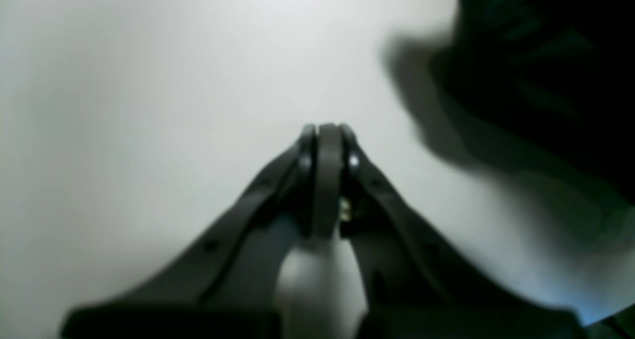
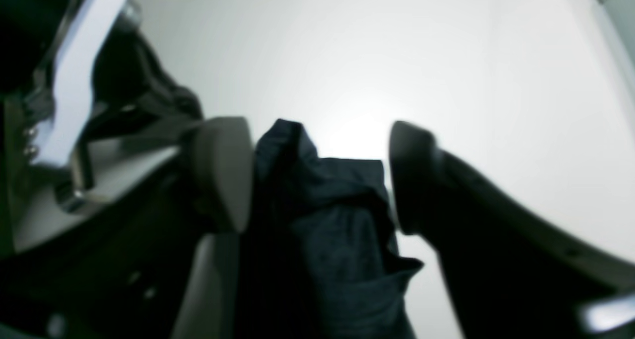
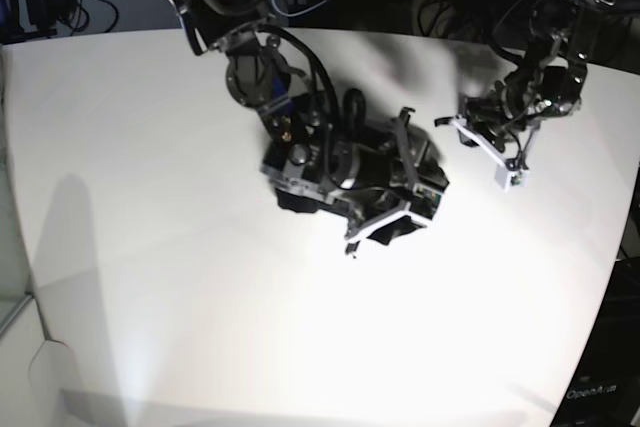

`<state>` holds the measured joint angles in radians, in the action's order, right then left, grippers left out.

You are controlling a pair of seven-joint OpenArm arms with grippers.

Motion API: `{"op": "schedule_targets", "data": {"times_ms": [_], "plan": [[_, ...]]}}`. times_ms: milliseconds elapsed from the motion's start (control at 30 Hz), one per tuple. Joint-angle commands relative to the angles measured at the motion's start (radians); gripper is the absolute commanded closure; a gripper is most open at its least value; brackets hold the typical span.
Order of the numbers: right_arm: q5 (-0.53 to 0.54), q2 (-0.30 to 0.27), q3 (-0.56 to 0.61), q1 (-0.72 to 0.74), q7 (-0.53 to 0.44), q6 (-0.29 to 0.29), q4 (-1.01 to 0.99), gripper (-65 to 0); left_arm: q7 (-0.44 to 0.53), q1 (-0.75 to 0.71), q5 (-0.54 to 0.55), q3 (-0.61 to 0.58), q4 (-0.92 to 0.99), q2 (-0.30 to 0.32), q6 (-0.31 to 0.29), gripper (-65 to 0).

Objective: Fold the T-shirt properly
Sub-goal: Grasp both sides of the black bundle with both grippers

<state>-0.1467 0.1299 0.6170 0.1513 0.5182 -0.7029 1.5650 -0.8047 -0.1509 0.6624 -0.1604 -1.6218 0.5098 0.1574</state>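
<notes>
Both arms mostly black, chunky joints, black cables looped along links. Right arm (image 3: 262, 67) has blue patch near upper joint, white trim plate at wrist end. Left arm (image 3: 540, 57) also black, white bracket pieces around wrist. Left gripper (image 1: 328, 130) fingers dark grey, curved, small round screws near tips. Right gripper (image 2: 317, 175) fingers (image 2: 223, 170): grey pads, black backing, silver bolts beside them.

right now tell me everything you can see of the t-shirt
The T-shirt is plain dark fabric, thin and soft, bunched into creased folds rather than laid flat. In the right wrist view a wad of it sits between the fingers of the right gripper, whose jaws stand apart around it. From the base view only a black edge shows on the white table, mostly hidden under that arm. The left wrist view shows a blurred dark heap beside the shut left gripper, apart from it.
</notes>
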Motion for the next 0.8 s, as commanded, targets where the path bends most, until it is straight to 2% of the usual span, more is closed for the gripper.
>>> {"op": "schedule_targets", "data": {"times_ms": [0, 67, 133, 233, 367, 500, 633, 767], "plan": [[0.008, 0.000, -0.013, 0.020, -0.022, 0.005, 0.028, -25.8, 0.014, 0.001, 0.006, 0.005, -0.034, 0.014, -0.003, -0.8], [0.008, -0.008, -0.039, 0.018, -0.022, 0.005, 0.045, -10.4, 0.014, -0.003, 0.006, 0.005, -0.070, 0.014, -0.003, -0.8], [0.008, -0.013, -0.069, 0.015, -0.003, 0.005, 0.050, 0.0, 0.014, -0.009, 0.006, 0.005, -0.105, 0.016, -0.003, -0.8], [0.008, -0.045, -0.087, 0.011, 0.036, 0.005, 0.050, -0.1, 0.014, -0.014, 0.006, 0.005, -0.153, 0.016, -0.005, -0.8], [0.008, -0.115, -0.088, -0.017, 0.033, 0.005, 0.051, -0.1, 0.014, -0.016, 0.006, 0.005, -0.219, 0.014, -0.005, -0.8], [0.008, -0.163, -0.101, -0.051, 0.033, 0.005, 0.051, -0.1, 0.014, -0.016, 0.006, 0.003, -0.260, 0.010, -0.005, -0.8], [0.008, -0.172, -0.138, -0.088, 0.033, 0.005, 0.076, -0.1, 0.014, -0.009, 0.006, -0.001, -0.268, 0.000, -0.005, -0.8], [0.008, -0.172, -0.159, -0.095, 0.033, 0.005, 0.085, -0.1, 0.014, 0.021, 0.003, -0.003, -0.252, -0.046, -0.005, -0.8]]}}
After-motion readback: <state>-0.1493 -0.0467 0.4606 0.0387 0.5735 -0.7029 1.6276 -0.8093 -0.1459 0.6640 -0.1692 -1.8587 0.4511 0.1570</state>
